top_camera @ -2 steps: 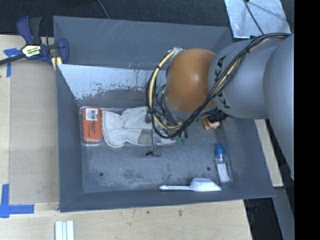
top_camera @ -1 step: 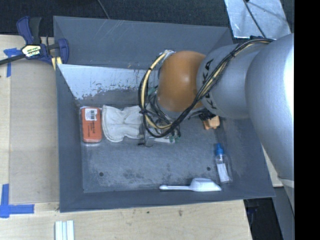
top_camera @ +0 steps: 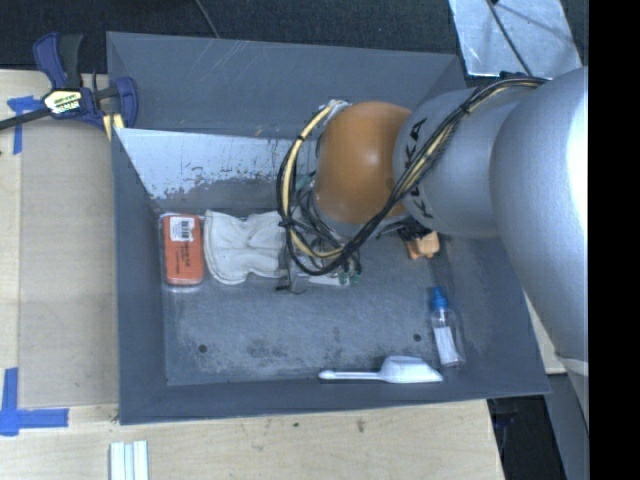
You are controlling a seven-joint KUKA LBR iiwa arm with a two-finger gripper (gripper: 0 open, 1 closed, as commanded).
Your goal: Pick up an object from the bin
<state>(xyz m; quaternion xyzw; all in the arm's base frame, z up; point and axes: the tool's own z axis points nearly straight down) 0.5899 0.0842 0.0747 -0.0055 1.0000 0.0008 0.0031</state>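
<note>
My gripper (top_camera: 292,280) hangs low in the middle of the bin, mostly hidden under the arm's orange cover and cables. It is at the right end of a crumpled white glove (top_camera: 240,246), which lies on the bin floor left of centre. Touching the glove's left side is a flat orange box (top_camera: 183,249) with a white label. A small greenish-white piece (top_camera: 335,279) shows just right of the gripper, partly covered by the cables.
A clear little bottle with a blue cap (top_camera: 442,330) lies at the right, and a white plastic scoop (top_camera: 388,372) along the front wall. A small orange thing (top_camera: 422,244) pokes out beneath the arm. The arm covers the bin's back right.
</note>
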